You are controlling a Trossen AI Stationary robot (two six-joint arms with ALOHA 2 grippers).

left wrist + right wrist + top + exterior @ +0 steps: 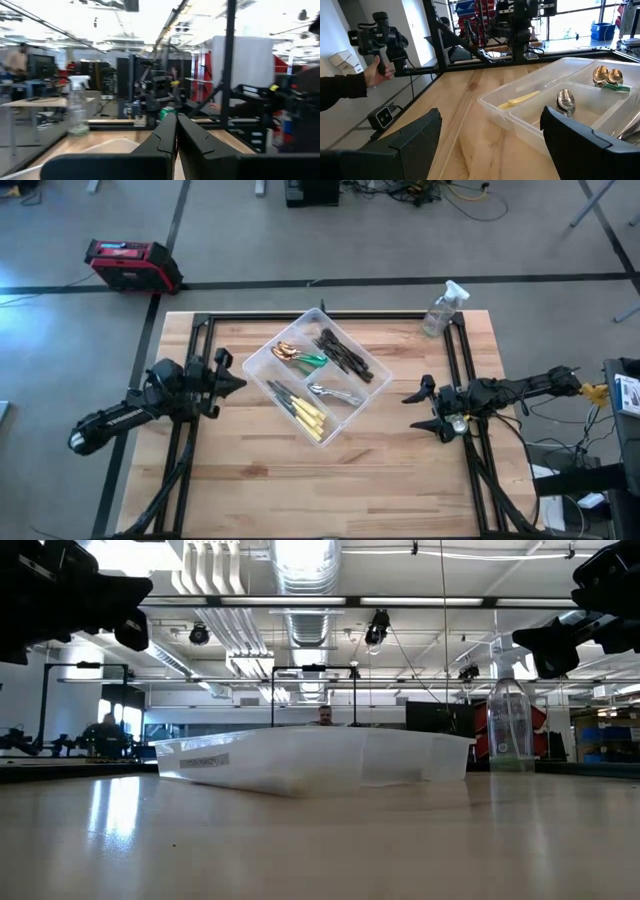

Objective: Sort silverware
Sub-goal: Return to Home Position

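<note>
**Seemingly finished: all cutlery in the tray, both claws clear of it**

Seen from above, a pale wooden counter (400, 480) carries a clear divided tray (247, 361), set cornerwise near the middle. Black rails (200, 330) run along the counter's left, right and far sides. A clear spray bottle (441, 310) stands at the far right corner, well apart from the tray.

The left claw (235, 383) hovers just left of the tray. Its fingers (167, 137) are pressed together and hold nothing. The right claw (412, 411) hangs to the tray's right, fingers spread wide, also empty. Beyond the counter's edge, a person's hand (372, 75) grips the handle of a black leader arm.

All the silverware (320, 380) lies inside the tray:
- Dark forks (343, 355) fill the long far-right compartment.
- Yellow-handled knives (305, 412) lie along the near-left side.
- Silver spoons (330, 392) sit between those two.
- Gold spoons (287, 352) share the left corner with green-handled pieces (312, 361).

These pieces are likely light, stiff and slick, and would skid under a glancing touch. The best hold is probably across a handle at mid-length, from straight above. The tray's thin walls leave little side room for the fingers. No cutlery shows on the counter around the tray, so the arms probably have free room to draw back, provided they mind the rails.
</note>
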